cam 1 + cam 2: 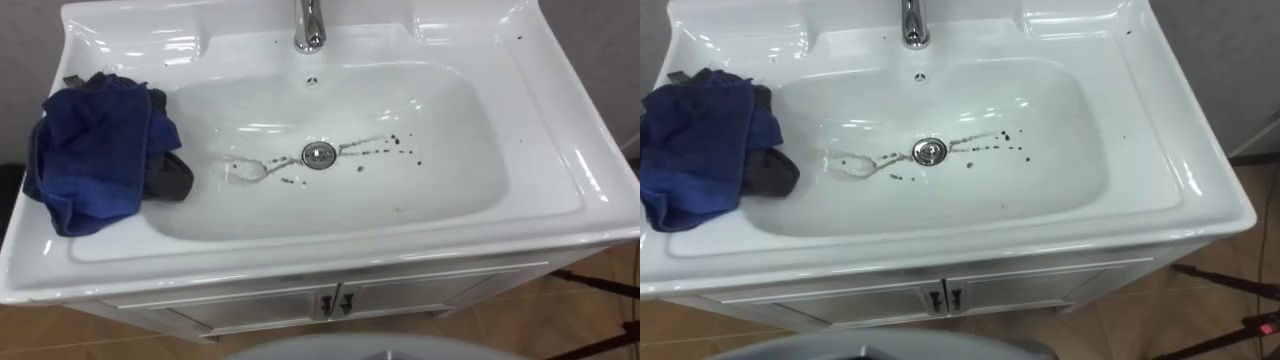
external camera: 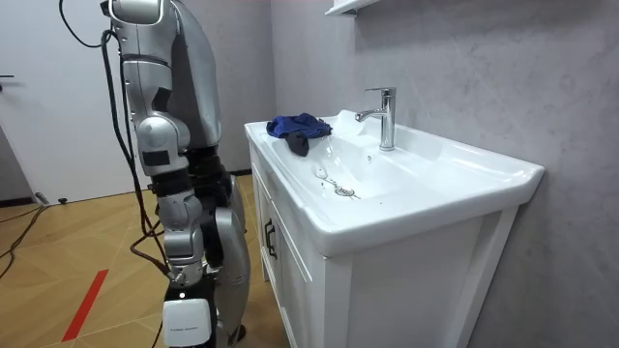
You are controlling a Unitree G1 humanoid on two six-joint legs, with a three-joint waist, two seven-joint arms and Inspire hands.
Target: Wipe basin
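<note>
Cloth: blue, crumpled in loose folds, lying on the left rim of the basin; a dark grey part hangs from under it over the edge and down the inner wall of the bowl. Expected handling: soft, light, no stiffness; it will sag and trail when lifted by one corner; recommended hold is from above on the bunched middle of the blue mass, so that a thick wad is gathered and the grey part comes along. The glazed surface looks smooth and probably slippery, so the cloth should slide readily under light pressure.

Soiling: dark specks to the right of the drain; a greyish smear to its left; a few isolated dots near the right rim.

Right hand: hangs low beside the robot, which stands at the front of the cabinet in the room view, well apart from the cloth; whether it is spread or closed cannot be told, since the lower edge of the view cuts it off; it holds nothing of the task.

Not determinable: whether the grey part is a second cloth or the same one; whether the cloth is wet or dry; whether the marks are dried on or loose. The tap is cut off by the top edge of the eye views.
</note>
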